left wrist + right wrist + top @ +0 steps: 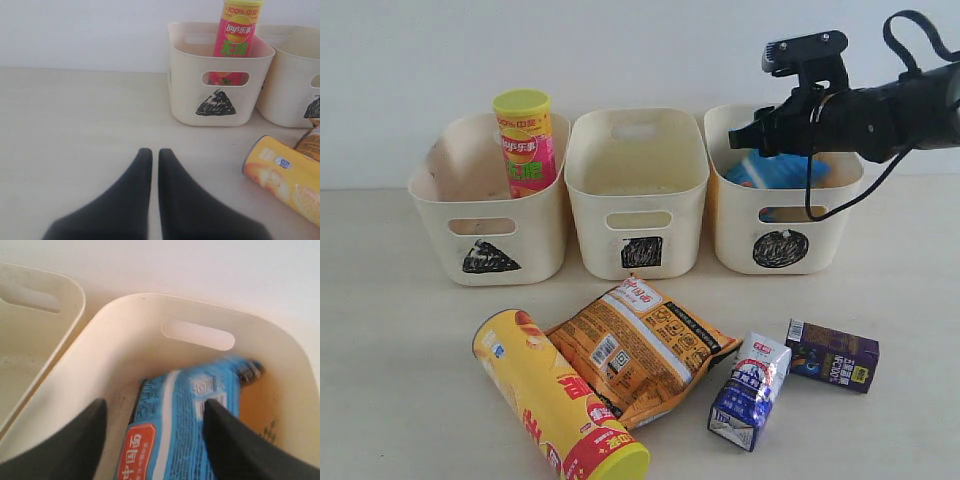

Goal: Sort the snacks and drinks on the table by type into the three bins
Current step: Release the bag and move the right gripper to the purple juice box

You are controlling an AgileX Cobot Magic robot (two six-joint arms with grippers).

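My right gripper [748,138] hangs over the circle-marked bin [782,225], its jaws open. In the right wrist view the gripper [155,407] has the blue packet [185,425] below it, blurred, inside that bin and apart from at least one finger. The pink-green chip can [525,140] stands in the triangle bin [490,215]. The square bin [638,200] shows nothing inside. On the table [400,330] lie the yellow-red can [555,400], the orange-brown packet [640,350], the blue-and-white carton [750,390] and the purple carton [832,355]. My left gripper [151,152] is shut and empty, over bare table.
A white wall runs close behind the three bins. The right arm's cable [840,195] droops over the circle bin's front wall. In the left wrist view the yellow-red can [290,175] lies to one side of the shut fingers, with the triangle bin [220,85] beyond.
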